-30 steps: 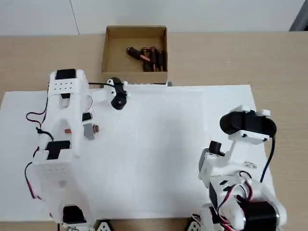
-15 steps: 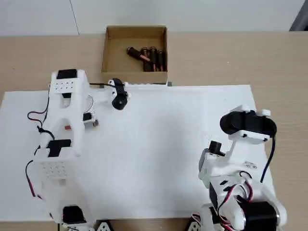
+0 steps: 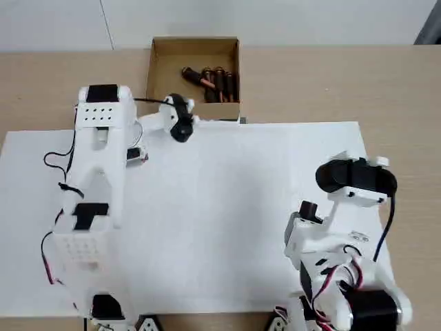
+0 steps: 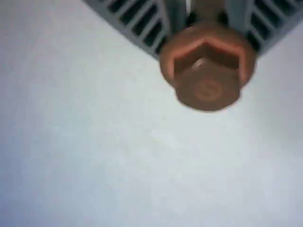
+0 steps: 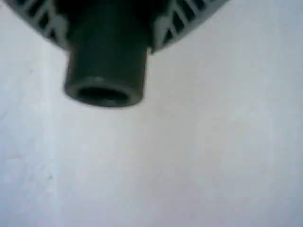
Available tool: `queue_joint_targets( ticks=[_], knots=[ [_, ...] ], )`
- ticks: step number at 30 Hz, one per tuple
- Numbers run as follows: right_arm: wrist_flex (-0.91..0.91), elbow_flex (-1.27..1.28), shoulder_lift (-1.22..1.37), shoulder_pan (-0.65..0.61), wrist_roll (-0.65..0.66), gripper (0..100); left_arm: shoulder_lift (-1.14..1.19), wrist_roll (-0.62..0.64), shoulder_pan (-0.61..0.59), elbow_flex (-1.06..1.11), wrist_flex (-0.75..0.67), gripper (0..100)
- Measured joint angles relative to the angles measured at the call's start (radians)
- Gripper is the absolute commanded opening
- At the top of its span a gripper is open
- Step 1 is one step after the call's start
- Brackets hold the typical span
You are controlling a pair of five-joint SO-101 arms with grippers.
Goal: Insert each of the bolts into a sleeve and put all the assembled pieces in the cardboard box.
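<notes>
Bolt [image 4: 207, 71], copper-coloured with a hexagonal head, sat pinched between the ribbed grey fingers [image 4: 128, 19] of the left end effector [image 4: 202, 10], its head facing the camera over the white sheet [image 4: 94, 156]. In the high view that end effector hung over the sheet's 11 o'clock area, and the left arm [image 3: 96, 179] stretched along the sheet's 9 o'clock side. The right end effector [image 5: 106, 14] was pinching a dark sleeve [image 5: 106, 66], whose hollow end faced the camera above the sheet. The right arm [image 3: 344, 227] stood folded at about 4 o'clock on the sheet, well apart from the left arm. The cardboard box [image 3: 158, 83] lay on the tan worktop [image 3: 331, 83] at 12 o'clock, just beside the sheet's far edge. Several assembled pieces [image 3: 215, 83] lay close together in the box's 3 o'clock half.
</notes>
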Motion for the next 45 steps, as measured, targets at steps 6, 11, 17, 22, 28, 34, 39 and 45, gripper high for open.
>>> queue_joint_targets(
  ticks=[6,11,17,22,28,34,39,45],
  knots=[
    [0.021,-0.066,0.0,0.0,0.048,0.2,-0.347,0.245,0.118,0.104,0.002,0],
    [0.021,-0.081,0.0,0.0,0.091,0.2,-0.634,0.285,0.209,0.258,0.006,0],
    [0.021,-0.083,0.0,0.0,0.163,0.2,-0.936,0.407,0.258,0.437,-0.048,0],
    [-0.026,-0.077,0.0,0.0,0.192,0.2,-1.181,0.571,0.259,0.641,-0.249,0],
    [-0.118,0.043,-0.002,-0.002,0.227,0.2,-1.496,0.767,0.259,0.979,-0.431,0],
    [-0.269,0.184,0.008,-0.101,0.227,0.2,-1.844,0.964,0.259,1.303,-0.585,0],
    [-0.433,0.318,0.014,-0.167,0.227,0.2,-2.062,1.105,0.259,1.505,-0.707,0],
    [-0.588,0.476,0.005,-0.259,0.227,0.2,-2.209,1.227,0.259,1.657,-0.809,0]
  ],
)
